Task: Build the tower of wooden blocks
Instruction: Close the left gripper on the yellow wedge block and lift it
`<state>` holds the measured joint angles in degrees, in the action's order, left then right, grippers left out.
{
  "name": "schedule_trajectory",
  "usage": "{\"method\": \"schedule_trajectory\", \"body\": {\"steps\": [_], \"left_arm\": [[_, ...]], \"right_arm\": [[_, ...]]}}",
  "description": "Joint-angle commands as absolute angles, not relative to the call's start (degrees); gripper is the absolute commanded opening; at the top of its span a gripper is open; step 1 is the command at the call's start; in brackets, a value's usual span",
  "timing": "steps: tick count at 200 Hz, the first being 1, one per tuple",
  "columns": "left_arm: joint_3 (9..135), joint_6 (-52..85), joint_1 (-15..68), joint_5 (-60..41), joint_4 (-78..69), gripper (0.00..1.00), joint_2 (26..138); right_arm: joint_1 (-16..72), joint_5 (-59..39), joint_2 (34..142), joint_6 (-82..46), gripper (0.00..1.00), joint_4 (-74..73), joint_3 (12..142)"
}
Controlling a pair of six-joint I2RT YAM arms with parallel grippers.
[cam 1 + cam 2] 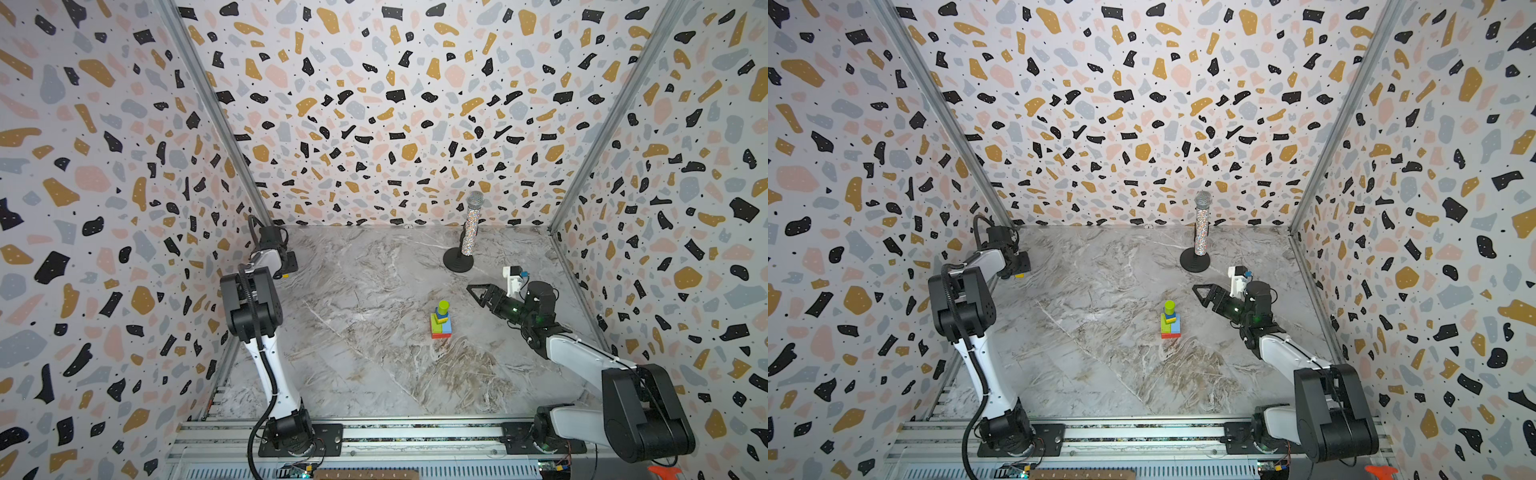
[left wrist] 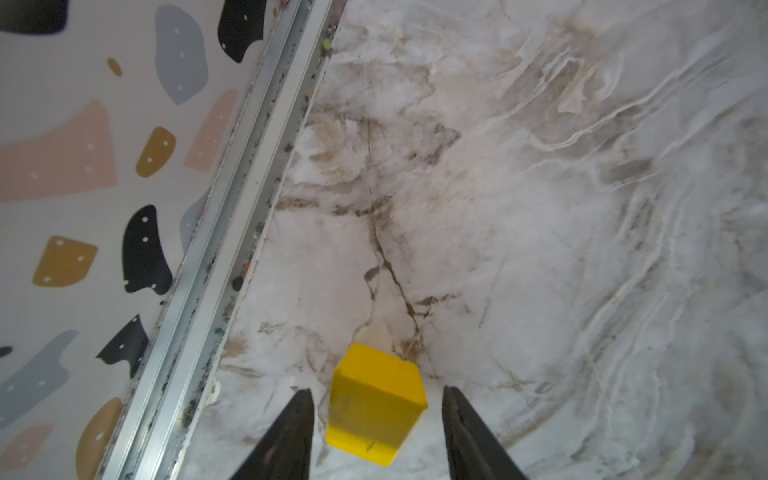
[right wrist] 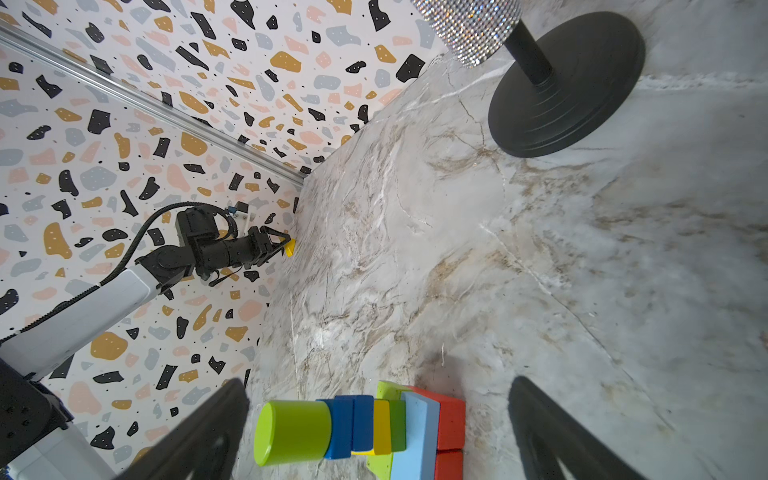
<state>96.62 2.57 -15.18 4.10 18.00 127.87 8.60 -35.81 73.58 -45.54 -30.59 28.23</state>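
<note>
The tower (image 1: pixel 441 321) (image 1: pixel 1170 322) stands mid-table, with red and light blue bricks lowest, green, yellow and dark blue blocks above, and a lime green cylinder (image 1: pixel 443 306) on top. A yellow block (image 2: pixel 374 419) (image 3: pixel 290 248) lies on the table by the left wall. My left gripper (image 2: pixel 378 390) (image 1: pixel 286 272) straddles it, open, with a gap on each side. My right gripper (image 1: pixel 476 295) (image 3: pixel 379 385) hovers wide open and empty to the right of the tower (image 3: pixel 361 428).
A glittery microphone (image 1: pixel 471 228) on a round black base (image 3: pixel 565 87) stands at the back right. Patterned walls with metal corner rails (image 2: pixel 232 232) close in three sides. An aluminium rail (image 1: pixel 374 434) carrying both arm bases runs along the front.
</note>
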Motion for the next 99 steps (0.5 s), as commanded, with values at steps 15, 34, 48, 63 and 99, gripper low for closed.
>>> {"method": "schedule_trajectory", "body": {"steps": [15,34,48,63,99], "left_arm": [[98.95,2.67,-15.46,2.90,17.33,0.45,129.52],[99.08,2.56,-15.47,2.82,17.37,0.42,129.66],[99.10,2.61,-15.47,2.82,17.32,0.41,129.72],[99.23,2.74,-15.45,2.68,17.31,0.39,129.70],[99.84,2.86,-15.45,3.25,17.48,0.42,130.14]], "right_arm": [[8.86,-36.21,73.51,-44.12,0.99,-30.41,29.20],[8.88,-36.12,73.55,-44.05,0.99,-30.35,29.18],[8.87,-36.20,73.73,-44.05,0.99,-30.37,29.34],[8.85,-36.30,73.74,-44.11,0.99,-30.37,29.18],[8.88,-36.30,73.64,-44.06,0.99,-30.40,29.18]]}}
